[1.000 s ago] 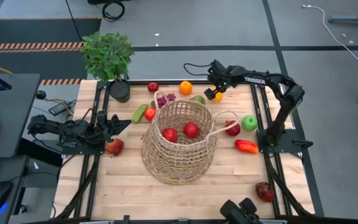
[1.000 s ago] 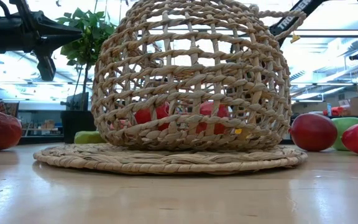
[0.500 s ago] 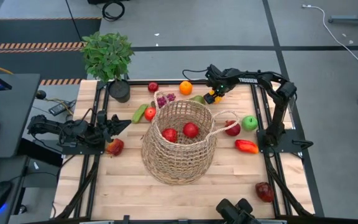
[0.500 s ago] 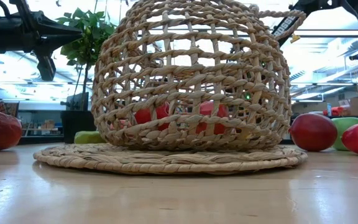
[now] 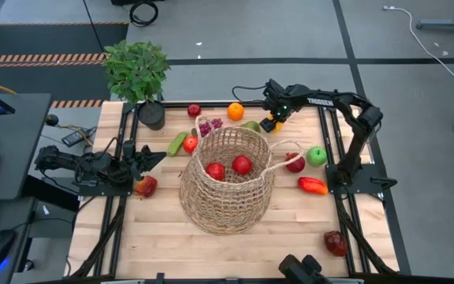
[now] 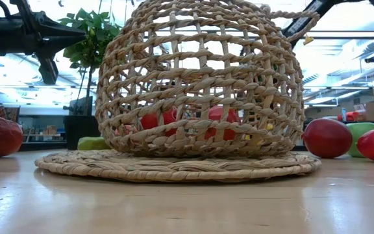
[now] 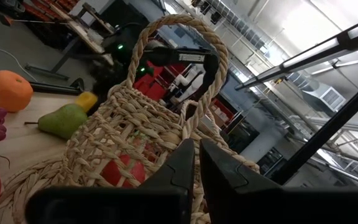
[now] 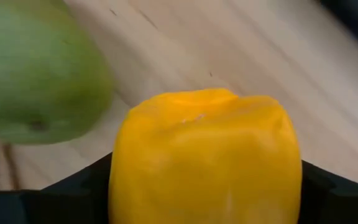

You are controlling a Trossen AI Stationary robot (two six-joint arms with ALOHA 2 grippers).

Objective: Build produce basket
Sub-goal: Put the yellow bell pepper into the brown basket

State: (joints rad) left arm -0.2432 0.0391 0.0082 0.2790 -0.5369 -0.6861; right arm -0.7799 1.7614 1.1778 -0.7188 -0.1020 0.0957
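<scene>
The wicker basket (image 5: 228,180) stands mid-table on its round mat, with two red apples (image 5: 242,164) inside. A boxy yellow pepper (image 5: 274,123) sits at the far side, right of a green pear (image 5: 250,125). My right gripper (image 5: 273,120) points steeply down at the pepper and is shut on it. My left gripper (image 5: 154,158) waits shut at the table's left edge, nothing between its fingers (image 7: 196,146). It points toward the basket's loop handle (image 7: 178,37). My right gripper pinches the yellow pepper's two opposite sides (image 8: 120,180) between its two fingers, coming from above and pointing steeply down. The pepper fills the wrist view with the wooden tabletop just behind it. Whether it still rests on the table I cannot tell.
Around the basket lie an orange (image 5: 235,111), purple grapes (image 5: 209,126), a cucumber (image 5: 177,143), a red apple (image 5: 295,162), a green apple (image 5: 316,155), a red pepper (image 5: 312,185) and a red fruit (image 5: 145,186). A potted plant (image 5: 136,71) stands at the far left corner.
My right gripper has stayed over the yellow pepper, tipped a little, and shut on it. The arm's elbow swung slightly toward the table's left and back. The pepper has kept its place.
</scene>
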